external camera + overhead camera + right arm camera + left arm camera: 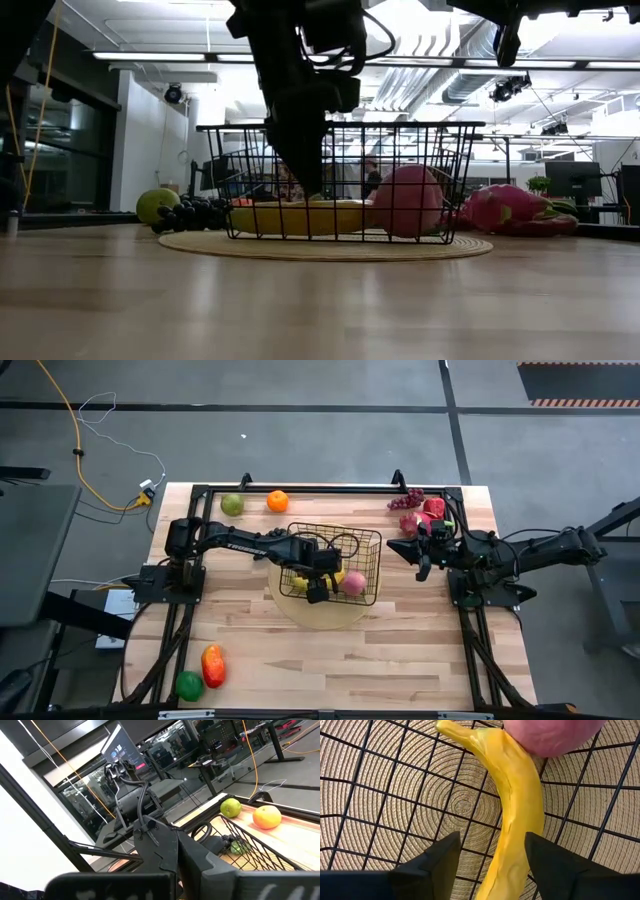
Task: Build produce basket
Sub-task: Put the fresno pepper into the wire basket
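The black wire basket (366, 550) stands on a round pale disc (320, 615) at mid-table. A yellow banana (517, 795) lies on the basket's floor, its far end against a pink peach (353, 582). My left gripper (492, 840) reaches down into the basket, open, one finger on each side of the banana's near half. It also shows in the low view (300, 150). My right gripper (405, 550) hangs shut and empty right of the basket, beside the pink dragon fruit (428, 512) and grapes (410, 497). My left gripper points down with its fingers across the banana. One finger (545, 865) stands right against the banana's side (532, 835), and I cannot tell whether it touches. The other finger (437, 865) is clear of the banana. The banana lies flat on the basket floor.
A green pear (232, 504) and an orange (277, 501) lie at the far edge, left of the basket. A red-orange mango (213, 665) and a green ball (189, 684) lie at the near left corner. Bare wood shows between the basket and the near edge.
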{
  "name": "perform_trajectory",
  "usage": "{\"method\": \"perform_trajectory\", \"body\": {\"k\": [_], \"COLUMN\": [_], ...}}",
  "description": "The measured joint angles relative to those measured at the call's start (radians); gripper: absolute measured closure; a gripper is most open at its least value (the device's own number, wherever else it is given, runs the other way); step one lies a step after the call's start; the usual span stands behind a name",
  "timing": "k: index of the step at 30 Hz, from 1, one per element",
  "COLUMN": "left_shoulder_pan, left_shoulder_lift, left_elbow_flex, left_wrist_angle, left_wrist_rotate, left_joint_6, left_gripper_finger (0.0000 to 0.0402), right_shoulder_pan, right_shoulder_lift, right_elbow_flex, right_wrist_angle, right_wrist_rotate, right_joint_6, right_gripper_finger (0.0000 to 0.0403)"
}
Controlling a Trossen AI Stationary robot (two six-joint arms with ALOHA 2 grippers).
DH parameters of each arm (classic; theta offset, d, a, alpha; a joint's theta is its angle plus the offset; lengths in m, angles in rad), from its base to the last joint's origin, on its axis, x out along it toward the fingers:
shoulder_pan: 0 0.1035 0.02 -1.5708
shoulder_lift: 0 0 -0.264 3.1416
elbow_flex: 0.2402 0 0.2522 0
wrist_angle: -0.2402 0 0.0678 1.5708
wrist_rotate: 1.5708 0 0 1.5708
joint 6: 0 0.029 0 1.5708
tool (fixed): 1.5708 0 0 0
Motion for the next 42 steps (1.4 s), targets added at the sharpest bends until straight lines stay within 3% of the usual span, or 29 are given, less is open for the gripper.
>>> {"method": "perform_trajectory", "body": {"k": [26,34,42], "left_shoulder_pan": [0.086,0.086,0.093], "left_shoulder_lift": [-0.024,-0.229,-0.638], "left_elbow_flex": [0.256,0.228,-0.061], "left_wrist_angle": [-0.22,-0.123,0.229], "left_wrist_rotate": [0.052,0.041,0.037], "left_joint_6": [0.078,0.029,0.026], "left_gripper_finger": [0.017,0.017,0.017], "right_shoulder_pan": [0.0,0.0,0.0], "right_shoulder_lift": [0.0,0.0,0.0], "right_elbow_flex": [0.0,0.0,0.0], "right_wrist_angle": [0.0,-0.001,-0.002], "right_wrist_rotate": [0.0,0.0,0.0], "right_joint_6": [0.001,0.003,0.003], "right_gripper_finger": [0.0403,0.0403,0.0403]}}
